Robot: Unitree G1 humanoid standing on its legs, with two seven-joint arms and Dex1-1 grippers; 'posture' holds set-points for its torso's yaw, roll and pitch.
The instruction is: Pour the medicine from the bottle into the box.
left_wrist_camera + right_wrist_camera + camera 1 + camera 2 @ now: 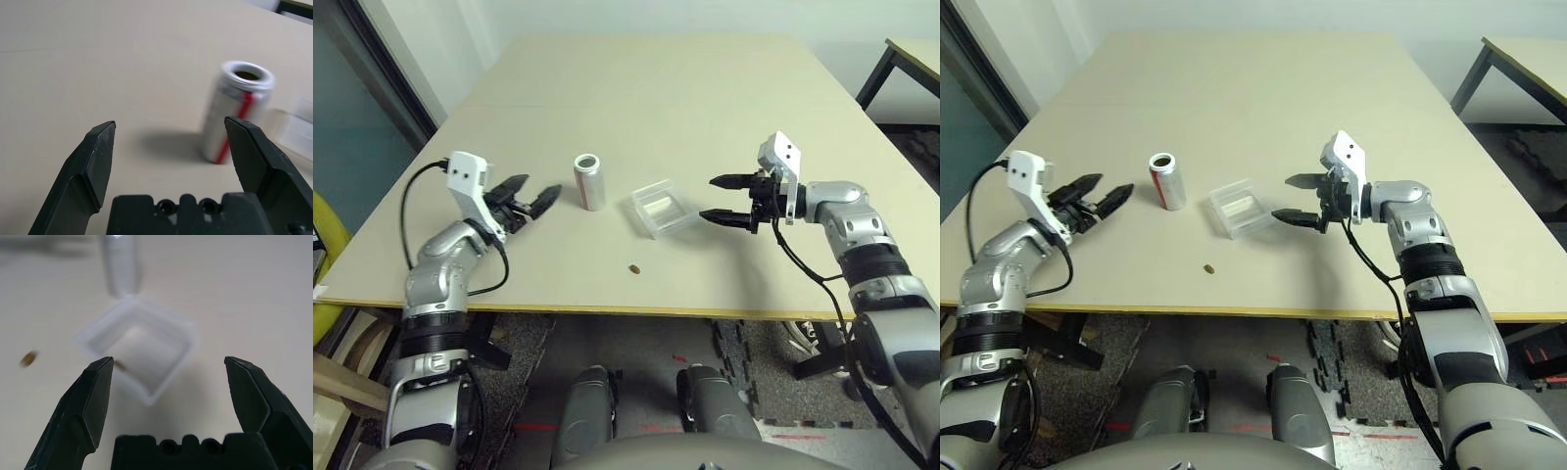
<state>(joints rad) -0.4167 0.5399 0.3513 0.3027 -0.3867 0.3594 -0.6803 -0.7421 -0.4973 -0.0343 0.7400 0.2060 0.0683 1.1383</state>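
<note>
The bottle (590, 183) stands upright on the counter (636, 88) between the spread, empty left end effector (536, 192) and the clear box (664, 209); the right end effector (705, 199) is spread too, beside the box. The bottle is probably light, smooth and slippery, so it's best pinched gently around mid-body. A brown pellet (634, 269) lies nearby, likely hard, tiny and apt to skid.

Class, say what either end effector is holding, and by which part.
Nothing: the left end effector and right end effector are open, clear of the bottle and box.
</note>
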